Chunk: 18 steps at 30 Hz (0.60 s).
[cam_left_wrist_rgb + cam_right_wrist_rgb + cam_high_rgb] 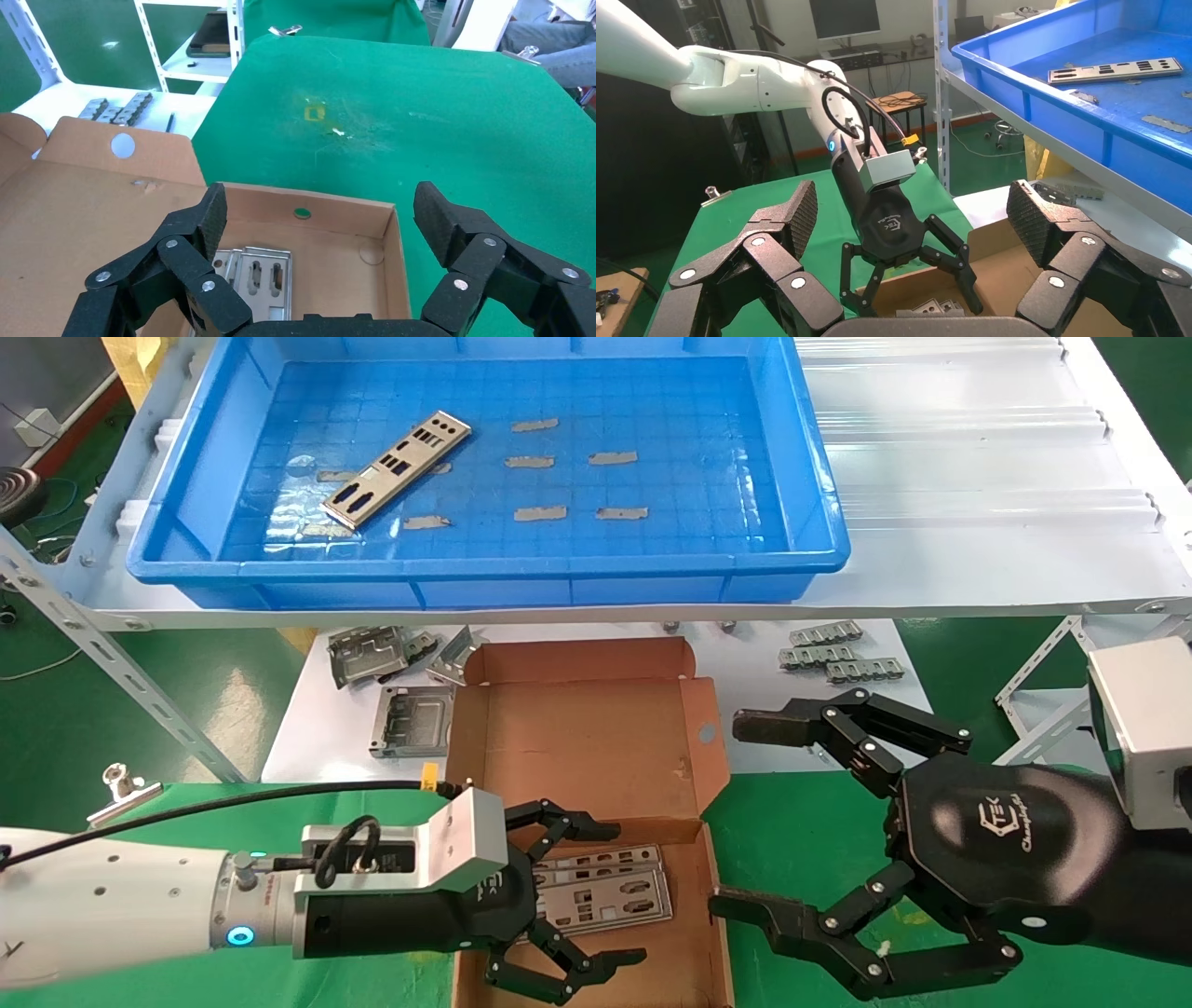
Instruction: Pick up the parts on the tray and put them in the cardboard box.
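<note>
One silver punched plate (396,468) lies at a slant in the left part of the blue tray (819,477); it also shows in the right wrist view (1115,70). The cardboard box (587,728) stands open below the tray, lid folded back. Two or three plates (605,894) lie stacked in it, also seen in the left wrist view (263,284). My left gripper (610,891) is open and empty just over those plates. My right gripper (745,817) is open and empty, to the right of the box over the green table.
Small grey flat patches (568,458) dot the tray floor. Chunky grey folded brackets (391,682) lie on the white sheet left of the box lid, and more (838,658) at its right. The tray sits on a white shelf (978,477) with slanted metal legs.
</note>
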Each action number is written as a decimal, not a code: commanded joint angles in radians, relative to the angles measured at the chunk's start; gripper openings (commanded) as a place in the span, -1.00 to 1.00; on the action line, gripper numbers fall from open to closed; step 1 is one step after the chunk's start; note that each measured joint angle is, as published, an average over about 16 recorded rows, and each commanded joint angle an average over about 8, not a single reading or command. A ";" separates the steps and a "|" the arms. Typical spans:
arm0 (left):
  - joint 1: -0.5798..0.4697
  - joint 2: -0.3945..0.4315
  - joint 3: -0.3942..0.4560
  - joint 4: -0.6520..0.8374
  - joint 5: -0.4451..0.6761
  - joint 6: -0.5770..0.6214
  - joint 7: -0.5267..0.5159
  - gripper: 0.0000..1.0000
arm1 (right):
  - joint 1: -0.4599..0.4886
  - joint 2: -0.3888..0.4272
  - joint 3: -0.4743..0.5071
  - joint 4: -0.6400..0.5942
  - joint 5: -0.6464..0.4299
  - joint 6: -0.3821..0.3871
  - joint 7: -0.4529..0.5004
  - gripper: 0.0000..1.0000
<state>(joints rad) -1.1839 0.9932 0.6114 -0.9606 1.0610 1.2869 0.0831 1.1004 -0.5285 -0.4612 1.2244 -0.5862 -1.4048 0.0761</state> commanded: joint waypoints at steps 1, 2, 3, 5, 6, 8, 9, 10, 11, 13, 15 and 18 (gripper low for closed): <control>0.000 0.004 0.003 0.001 0.008 -0.007 0.002 1.00 | 0.000 0.000 0.000 0.000 0.000 0.000 0.000 1.00; 0.001 0.002 0.001 -0.002 0.007 -0.006 0.001 1.00 | 0.000 0.000 0.000 0.000 0.000 0.000 0.000 1.00; 0.002 -0.002 -0.002 -0.005 0.004 -0.005 -0.002 1.00 | 0.000 0.000 0.000 0.000 0.000 0.000 0.000 1.00; 0.004 -0.011 -0.010 -0.012 -0.005 0.002 -0.008 1.00 | 0.000 0.000 0.000 0.000 0.000 0.000 0.000 1.00; 0.006 -0.017 -0.015 -0.017 -0.010 0.005 -0.012 1.00 | 0.000 0.000 0.000 0.000 0.000 0.000 0.000 1.00; 0.009 -0.029 -0.026 -0.027 -0.021 0.012 -0.021 1.00 | 0.000 0.000 0.000 0.000 0.000 0.000 0.000 1.00; 0.011 -0.036 -0.032 -0.033 -0.027 0.015 -0.026 1.00 | 0.000 0.000 0.000 0.000 0.000 0.000 0.000 1.00; 0.013 -0.043 -0.037 -0.038 -0.033 0.019 -0.030 1.00 | 0.000 0.000 0.000 0.000 0.000 0.000 0.000 1.00; 0.015 -0.049 -0.043 -0.043 -0.038 0.023 -0.035 1.00 | 0.000 0.000 0.000 0.000 0.000 0.000 0.000 1.00; 0.018 -0.062 -0.054 -0.054 -0.050 0.030 -0.044 1.00 | 0.000 0.000 0.000 0.000 0.000 0.000 0.000 1.00; 0.022 -0.075 -0.065 -0.065 -0.061 0.037 -0.053 1.00 | 0.000 0.000 0.000 0.000 0.000 0.000 0.000 1.00; 0.028 -0.094 -0.082 -0.082 -0.078 0.048 -0.067 1.00 | 0.000 0.000 0.000 0.000 0.000 0.000 0.000 1.00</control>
<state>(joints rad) -1.1562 0.8989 0.5292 -1.0422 0.9829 1.3349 0.0160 1.1004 -0.5285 -0.4612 1.2244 -0.5861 -1.4050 0.0761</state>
